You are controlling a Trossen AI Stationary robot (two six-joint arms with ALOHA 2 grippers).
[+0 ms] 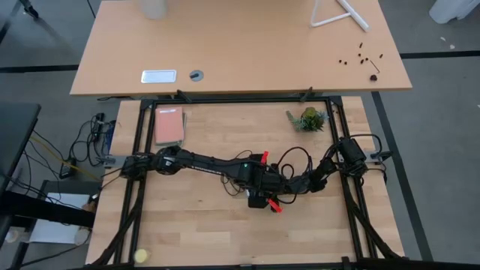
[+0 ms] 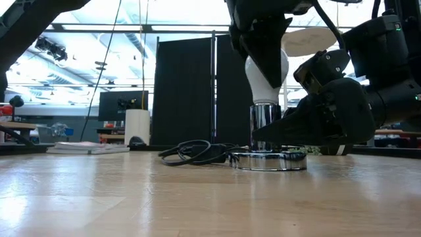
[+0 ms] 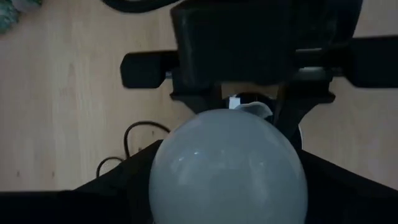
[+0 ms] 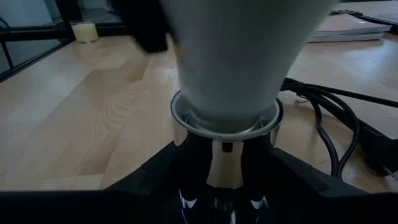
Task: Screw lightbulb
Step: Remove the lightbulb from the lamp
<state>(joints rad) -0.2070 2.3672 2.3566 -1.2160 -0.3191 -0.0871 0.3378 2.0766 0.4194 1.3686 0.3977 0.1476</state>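
Observation:
The white pear-shaped lightbulb (image 2: 266,74) stands upright with its base in the chrome socket (image 2: 264,125), which rises from a round silvery disc (image 2: 268,160) on the wooden table. My left gripper (image 2: 262,46) comes down over the bulb's round top and is shut on it. My right gripper (image 4: 217,186) reaches in low from the table's right side and is shut on the socket's chrome stem. In the high view both grippers meet near the table's middle (image 1: 262,187), and the arms hide the bulb there. My left gripper has the bulb's wide round upper part (image 3: 227,168) between its two fingers (image 3: 134,186), one on either side. The fingers come from above, slanting steeply down. The bulb stands upright, its narrow end inside the socket collar. My right gripper pinches the socket's chrome stem (image 4: 214,177), below the collar (image 4: 225,118), between its two fingers (image 4: 143,180). The fingers come almost level from the table's right side. The socket stands upright on its disc on the table.
A black cord (image 2: 197,153) lies coiled on the table beside the disc, toward the far side. A pink notebook (image 1: 169,125) lies at the far left, a small green plant (image 1: 307,118) at the far right, and a yellow candle (image 1: 141,256) at the near left corner.

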